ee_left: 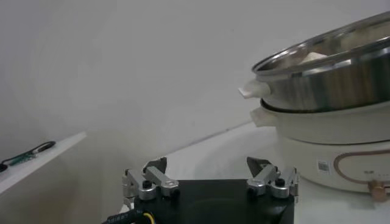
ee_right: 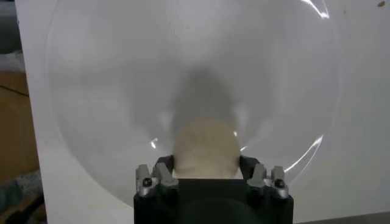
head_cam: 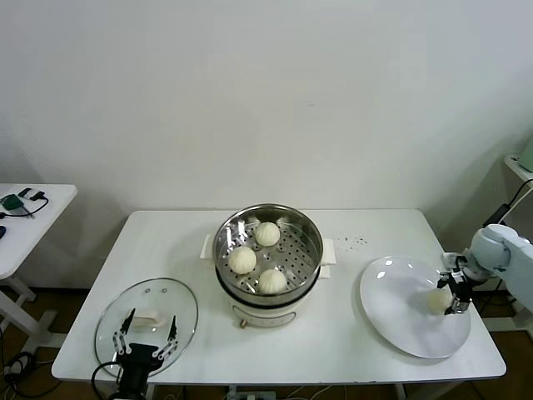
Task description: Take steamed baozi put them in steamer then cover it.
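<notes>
Three steamed baozi [head_cam: 267,233] [head_cam: 242,260] [head_cam: 272,281] lie on the perforated tray of the steel steamer [head_cam: 310,267] at mid-table. A fourth baozi [head_cam: 440,300] [ee_right: 205,146] rests on the white plate [head_cam: 400,308] [ee_right: 122,91] at the right, and my right gripper [head_cam: 454,296] [ee_right: 205,165] is closing around it, a finger at each side. The glass cover [head_cam: 146,321] with its white handle lies flat at the front left. My left gripper [head_cam: 150,333] [ee_left: 207,167] hovers open over the cover's near edge, holding nothing. In the left wrist view the steamer [ee_left: 341,91] stands ahead, off to one side.
A small side table [head_cam: 25,208] with cables stands beyond the table's left edge. Dark specks [head_cam: 354,242] dot the tabletop between steamer and plate. The plate sits near the table's right front corner. Bare tabletop lies between cover and steamer.
</notes>
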